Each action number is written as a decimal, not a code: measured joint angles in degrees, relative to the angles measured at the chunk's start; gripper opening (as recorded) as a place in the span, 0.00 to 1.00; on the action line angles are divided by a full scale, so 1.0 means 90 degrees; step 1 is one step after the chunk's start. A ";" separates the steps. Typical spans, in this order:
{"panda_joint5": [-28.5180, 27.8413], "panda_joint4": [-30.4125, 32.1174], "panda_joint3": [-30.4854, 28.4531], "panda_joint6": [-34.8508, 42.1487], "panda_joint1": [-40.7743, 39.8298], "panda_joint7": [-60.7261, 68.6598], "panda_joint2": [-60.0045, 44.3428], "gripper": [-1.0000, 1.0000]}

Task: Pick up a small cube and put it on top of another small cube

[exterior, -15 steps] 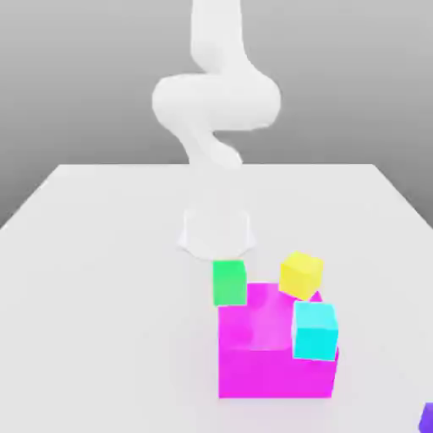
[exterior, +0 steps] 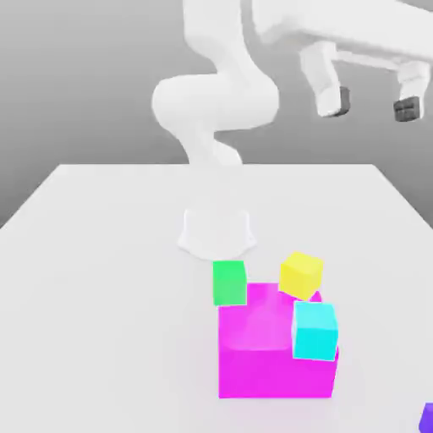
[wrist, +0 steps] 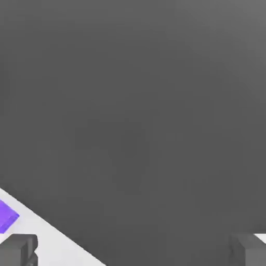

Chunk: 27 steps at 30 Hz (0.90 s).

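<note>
Three small cubes sit near the table's front: a green cube point(exterior: 228, 282), a yellow cube point(exterior: 301, 275) on top of the big magenta block point(exterior: 262, 359), and a cyan cube point(exterior: 315, 331) on that block's front right corner. A purple cube point(exterior: 428, 419) peeks in at the exterior view's lower right corner, and the hand view catches the purple cube point(wrist: 6, 215) on the table edge. My gripper point(exterior: 369, 106) hangs open high above the table, toward the exterior view's right, far from every cube. Its dark fingertips point(wrist: 18, 249) hold nothing.
The white table point(exterior: 101, 254) stretches wide to the exterior view's left of the cubes. The arm's base point(exterior: 216, 230) stands just behind the green cube. The big magenta block is about as tall as one small cube.
The hand has come into the exterior view at the upper right, fingers spread. The cubes have not moved.
</note>
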State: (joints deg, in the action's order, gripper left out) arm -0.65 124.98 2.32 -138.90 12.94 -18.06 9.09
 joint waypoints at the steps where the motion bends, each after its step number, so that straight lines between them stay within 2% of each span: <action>1: -0.0007 -0.0043 0.0045 -0.0045 0.0057 0.0173 -0.0231 0.50; 9: -0.0203 -0.0385 0.0354 -0.0399 0.0550 0.1455 -0.2082 0.50; 17: -0.0717 -0.0735 0.0719 -0.0744 0.0913 0.2513 -0.3957 0.50; 21: -0.0940 -0.0946 0.0605 -0.1326 0.1069 0.2508 -0.4881 0.50; 22: -0.0969 -0.0978 0.0578 -0.1428 0.1092 0.2492 -0.5019 0.00; 27: -0.0963 -0.0979 0.0580 -0.1414 0.1091 0.2497 -0.5019 0.00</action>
State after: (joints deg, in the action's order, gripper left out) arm -9.31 116.17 7.54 -151.62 22.76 4.41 -36.08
